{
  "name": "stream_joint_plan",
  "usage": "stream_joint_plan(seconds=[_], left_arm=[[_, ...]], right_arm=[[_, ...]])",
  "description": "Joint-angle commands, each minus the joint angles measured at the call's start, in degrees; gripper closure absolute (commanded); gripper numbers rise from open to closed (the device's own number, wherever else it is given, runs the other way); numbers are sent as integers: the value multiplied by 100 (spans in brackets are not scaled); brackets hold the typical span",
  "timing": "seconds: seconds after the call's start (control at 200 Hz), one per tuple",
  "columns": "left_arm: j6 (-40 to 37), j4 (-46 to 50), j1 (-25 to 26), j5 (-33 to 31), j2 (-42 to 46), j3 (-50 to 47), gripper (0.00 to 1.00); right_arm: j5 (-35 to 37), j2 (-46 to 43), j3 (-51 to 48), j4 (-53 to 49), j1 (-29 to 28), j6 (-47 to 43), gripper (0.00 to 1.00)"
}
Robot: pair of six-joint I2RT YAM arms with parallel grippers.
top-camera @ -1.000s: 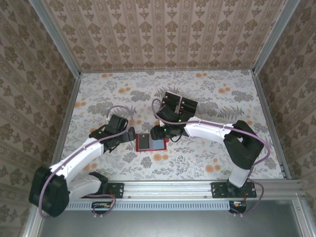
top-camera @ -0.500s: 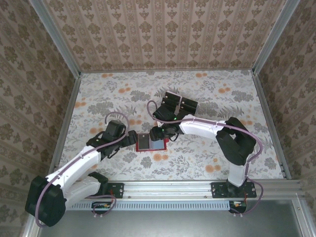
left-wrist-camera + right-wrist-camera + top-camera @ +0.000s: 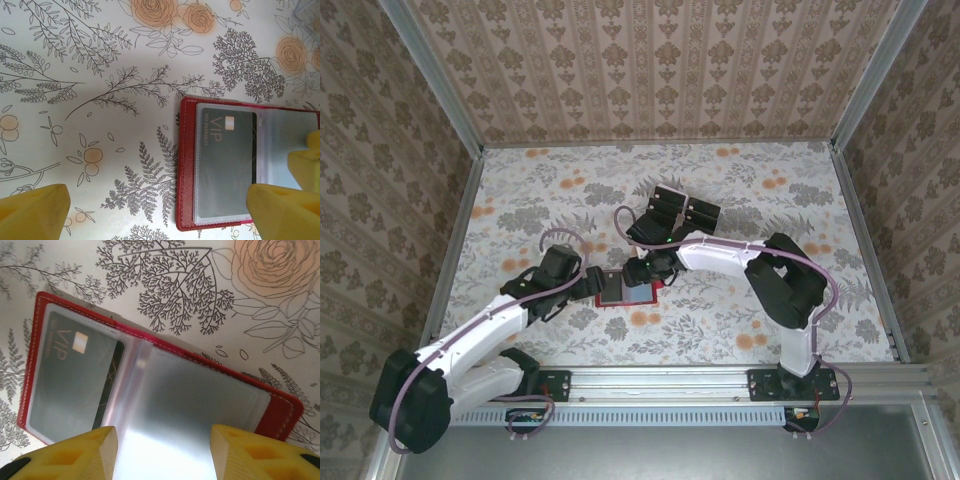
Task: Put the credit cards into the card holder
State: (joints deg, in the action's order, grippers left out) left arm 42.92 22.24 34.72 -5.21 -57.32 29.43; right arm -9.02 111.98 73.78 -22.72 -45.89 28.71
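Left claw (image 3: 157, 214): spread as wide as it goes and holding nothing. One yellow fingertip (image 3: 35, 212) hangs over the bare table (image 3: 75, 100). The other is over the near corner of the wallet (image 3: 186, 165). It is not touching the wallet.
Right claw (image 3: 162, 455): about half open, both jaws over the wallet's open inside. A clear leaf (image 3: 165, 405) lies in the gap between them. The pictures do not show a grip on it.
Wallet: red, lying open and flat on the flowered table, between the two claws in the top view.
Card (image 3: 72, 377): dark grey-green, tucked in the clear pocket on one half of the wallet. The other half shows bare plastic.
Writing: "VIP" in pale gold on the card, with a small pale chip square beside it. A line of tiny print along the card's edge starts "NO"; the rest is too small to read.
Black cards (image 3: 685, 212): a dark cluster farther back on the table, beyond the right claw.
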Motion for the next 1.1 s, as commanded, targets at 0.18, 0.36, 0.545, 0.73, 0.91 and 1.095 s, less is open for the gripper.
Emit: stream_joint_plan(seconds=[0.18,0.36,0.545,0.73,0.91,1.095], left_arm=[[-166,-144,290,-217,28,-156,0],[-300,-345,628,-378,4,-244,0],[-444,-481,997,-598,-144,-255,0],[-605,-687,1242,-770,-515,-125,0],[-804,-921,1389,-867,-1039,83,0],[-971,-1114,1443,-893,-1432,283,0]], right_arm=[[-633,220,-285,629,97,768,47],[-1036,181,-629,1355,172,1502,47],[-1159,150,-827,1768,219,1998,47],[-1124,95,-952,1912,243,2198,47],[-1103,83,-1023,1962,258,2266,47],[-1107,60,-1076,2007,265,2302,47]])
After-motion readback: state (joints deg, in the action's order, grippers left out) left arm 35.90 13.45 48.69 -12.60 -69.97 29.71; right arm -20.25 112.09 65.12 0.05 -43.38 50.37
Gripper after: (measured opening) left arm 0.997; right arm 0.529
